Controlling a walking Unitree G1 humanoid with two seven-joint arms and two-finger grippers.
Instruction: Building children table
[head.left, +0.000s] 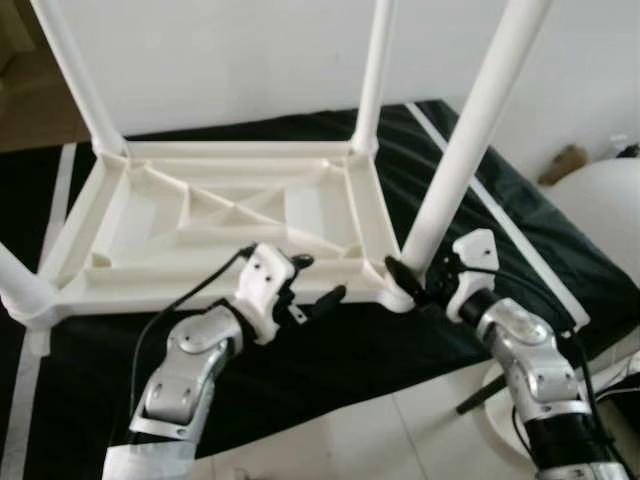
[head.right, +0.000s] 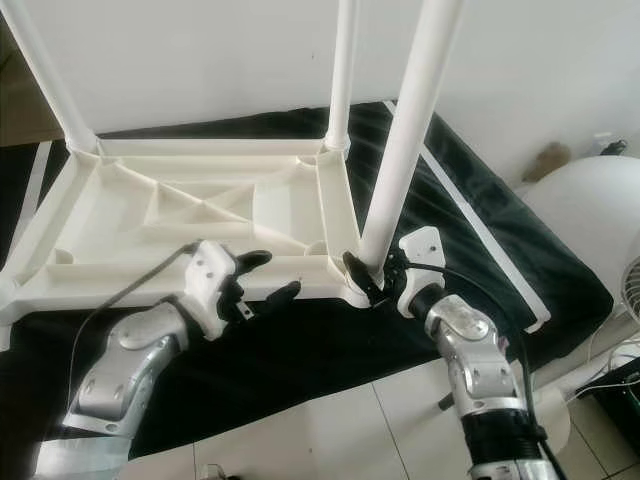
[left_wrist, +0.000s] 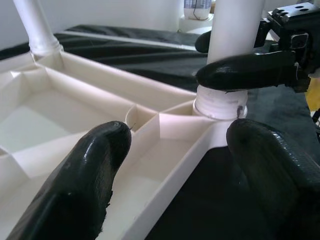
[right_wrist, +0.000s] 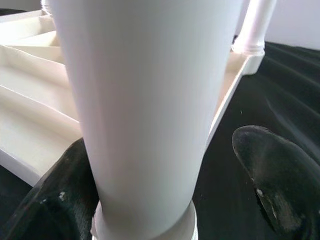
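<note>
Four legs stand in the upturned tabletop (head.left: 220, 215) on the black mat (head.left: 330, 350). Right hand (head.left: 418, 280) is open around the near leg (head.left: 465, 140) at its base, probably to seat it; left hand (head.left: 305, 285) hovers open beside the frame. Next: twist it firm.
</note>
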